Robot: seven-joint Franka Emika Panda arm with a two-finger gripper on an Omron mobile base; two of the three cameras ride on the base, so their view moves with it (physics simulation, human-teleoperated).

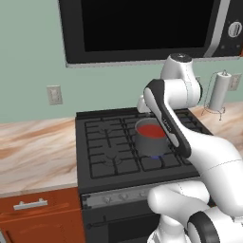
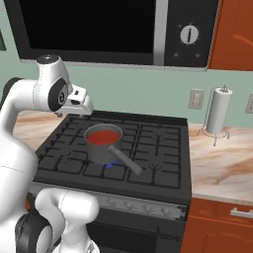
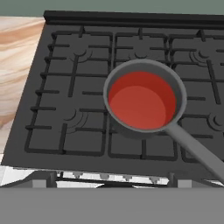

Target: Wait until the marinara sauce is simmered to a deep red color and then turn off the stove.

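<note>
The white arm rises from the base in front of the stove (image 1: 118, 156), folds back at its elbow and carries its hand high over the front edge of the stove, the wrist turned so the hand camera looks down and forward onto the cooktop. In the right base view the pincer (image 2: 85, 105) juts out from the wrist toward the middle of the range, above and in front of the pan; its fingertips are too small there to read, and nothing is seen between them or against them (it stands fully open, holding nothing, touching nothing).

Nearest the base is the silver front strip with its row of small knobs (image 2: 132, 206). Past it, on a front burner, sits a grey saucepan (image 3: 144, 127), its long handle (image 3: 197, 151) reaching toward the front right corner. A blue flame (image 2: 111, 164) shows under it. The marinara sauce (image 3: 140, 106) fills the pan as a smooth, flat orange-red disc. The arm's forearm crosses in front of the pan's right side in the left base view.

Farther off, a paper towel roll (image 2: 218, 111) stands on the marble counter (image 2: 222, 158) right of the stove, and a black microwave (image 2: 113, 29) hangs above.
</note>
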